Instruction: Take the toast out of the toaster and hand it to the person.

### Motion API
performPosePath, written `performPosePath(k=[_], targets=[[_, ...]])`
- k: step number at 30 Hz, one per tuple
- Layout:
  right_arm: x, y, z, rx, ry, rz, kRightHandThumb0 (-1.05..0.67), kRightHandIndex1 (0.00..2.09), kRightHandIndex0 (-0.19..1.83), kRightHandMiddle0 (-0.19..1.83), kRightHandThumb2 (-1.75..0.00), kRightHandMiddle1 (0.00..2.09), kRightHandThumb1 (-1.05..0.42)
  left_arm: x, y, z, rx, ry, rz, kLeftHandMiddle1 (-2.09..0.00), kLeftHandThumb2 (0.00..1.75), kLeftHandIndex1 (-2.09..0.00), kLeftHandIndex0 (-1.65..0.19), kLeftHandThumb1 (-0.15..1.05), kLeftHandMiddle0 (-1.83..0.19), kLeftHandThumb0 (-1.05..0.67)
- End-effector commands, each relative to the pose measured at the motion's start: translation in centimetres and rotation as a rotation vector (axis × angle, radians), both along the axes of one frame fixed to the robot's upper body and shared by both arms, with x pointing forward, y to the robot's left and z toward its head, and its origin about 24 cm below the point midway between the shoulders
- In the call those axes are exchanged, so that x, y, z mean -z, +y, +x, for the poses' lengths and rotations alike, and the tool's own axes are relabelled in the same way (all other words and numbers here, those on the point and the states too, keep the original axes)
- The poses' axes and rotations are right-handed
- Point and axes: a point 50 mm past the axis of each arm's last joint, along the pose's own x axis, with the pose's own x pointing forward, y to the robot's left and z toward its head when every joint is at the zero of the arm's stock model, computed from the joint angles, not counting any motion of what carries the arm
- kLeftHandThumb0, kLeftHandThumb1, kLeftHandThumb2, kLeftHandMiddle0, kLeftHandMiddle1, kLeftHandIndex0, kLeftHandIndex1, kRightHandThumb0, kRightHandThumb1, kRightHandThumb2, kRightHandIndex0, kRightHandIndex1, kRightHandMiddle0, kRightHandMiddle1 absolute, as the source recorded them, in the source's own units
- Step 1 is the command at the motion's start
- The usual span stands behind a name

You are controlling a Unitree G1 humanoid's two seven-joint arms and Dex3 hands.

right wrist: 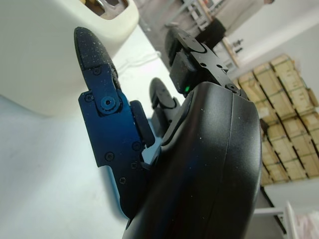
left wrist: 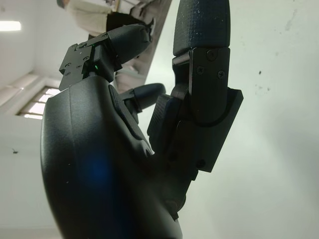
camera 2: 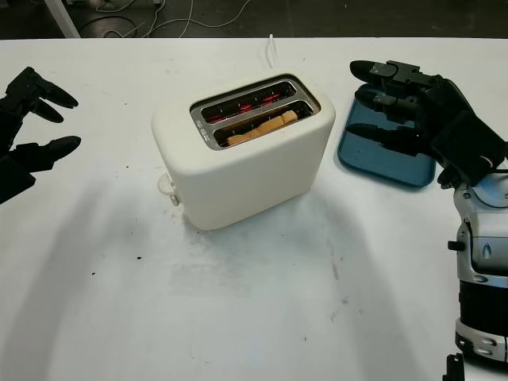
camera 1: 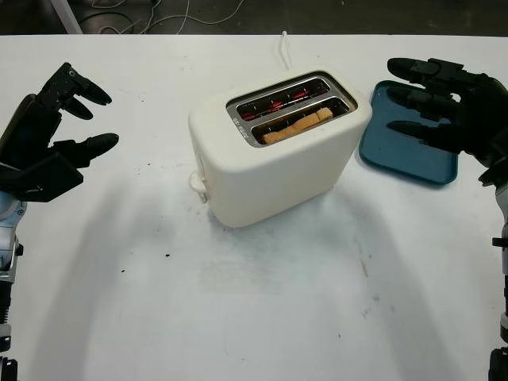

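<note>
Toast (camera 1: 295, 125): sat low in the toaster (camera 1: 278, 151) near slot, elements glowing; left robot hand (camera 1: 55, 135) and right robot hand (camera 1: 444, 103) flanked it open, empty, apparently poised to reach.

toast (camera 1: 296, 125) mostly sunk in the toaster (camera 1: 278, 155) slot, blue tray (camera 1: 401, 151) partly behind the right hand (camera 1: 444, 103)

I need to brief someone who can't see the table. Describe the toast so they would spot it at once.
Start at the cream toaster in the middle of the white table. It has two slots on top; the toast is the golden-brown slice in the nearer one, its edge just showing. The farther slot holds only glowing red wires.
</note>
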Motion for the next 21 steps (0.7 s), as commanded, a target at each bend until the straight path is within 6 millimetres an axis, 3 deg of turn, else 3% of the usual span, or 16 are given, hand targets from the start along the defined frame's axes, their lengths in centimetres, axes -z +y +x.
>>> performPosePath(k=[1, 21], targets=[[-0.25, 0.00, -0.16, 0.003, -0.011, -0.006, -0.63, 0.00, 0.55, 0.53, 0.00, 0.00, -0.80, 0.28, 0.13, -0.17, -0.006, 0.004, 0.006, -1.70, 0.44, -1.53, 0.00, 0.92, 0.00, -1.05], [-0.22, -0.02, -0.16, 0.000, -0.009, -0.006, -0.62, 0.00, 0.54, 0.52, 0.00, 0.00, -0.80, 0.29, 0.11, -0.19, -0.007, 0.008, -0.001, -1.70, 0.43, -1.53, 0.00, 0.92, 0.00, -1.05]])
